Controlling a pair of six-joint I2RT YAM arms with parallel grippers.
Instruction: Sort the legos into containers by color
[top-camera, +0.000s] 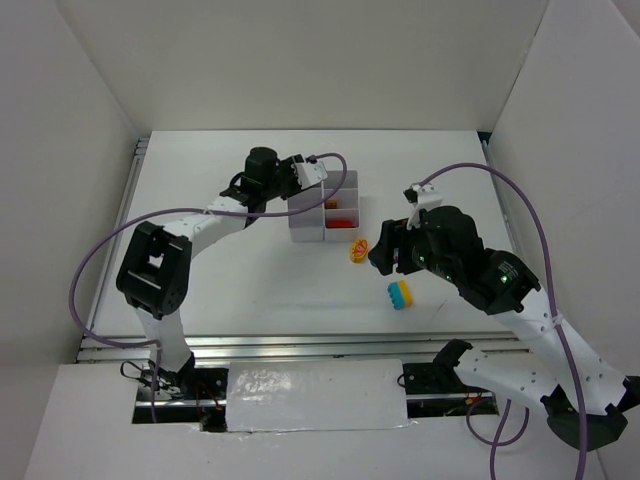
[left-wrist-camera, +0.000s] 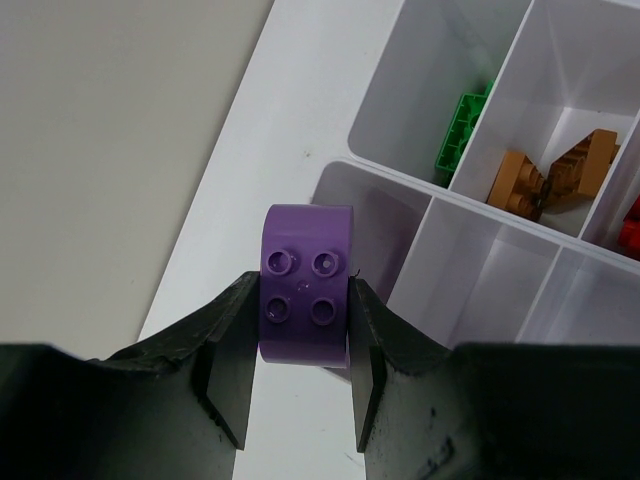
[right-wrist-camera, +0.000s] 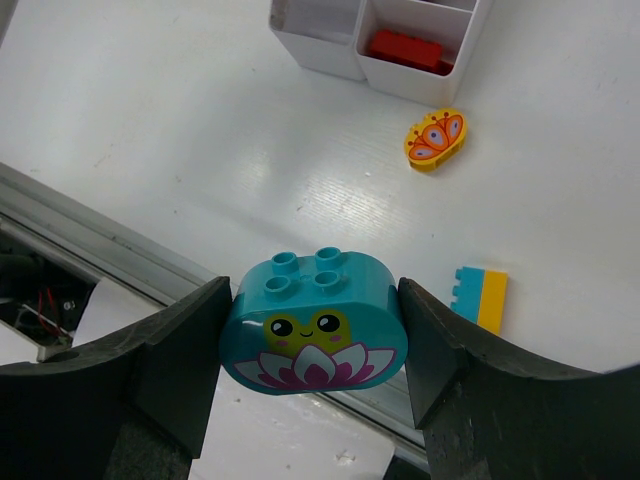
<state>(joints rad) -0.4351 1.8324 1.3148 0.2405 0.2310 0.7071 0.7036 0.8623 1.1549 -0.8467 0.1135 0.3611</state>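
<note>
The left fingers (left-wrist-camera: 232, 360) are closed on a purple brick (left-wrist-camera: 307, 300), gripping it by its two sides with its four studs facing the wrist camera. It hangs in the air at a corner of the white container block (left-wrist-camera: 470, 215), which from above is the block's far left corner (top-camera: 300, 205). Within the block, a green brick (left-wrist-camera: 460, 135) stands on edge in one compartment. Two brown bricks (left-wrist-camera: 552, 172) lie together in the compartment next to it, and a red brick (left-wrist-camera: 631, 230) shows at the frame's edge in another.

The right fingers (right-wrist-camera: 180, 350) are clamped on a teal brick (right-wrist-camera: 315, 335) with rounded ends, studs up, its printed smiling frog and pink lotus facing the camera. It is held above the table (top-camera: 250, 280), on the near right side of the block and well apart from it. On the table below, a yellow butterfly brick (right-wrist-camera: 435, 140) lies near the block's corner without touching it. A blue and yellow brick (right-wrist-camera: 482, 298) lies nearer the arm bases, apart from the butterfly one
</note>
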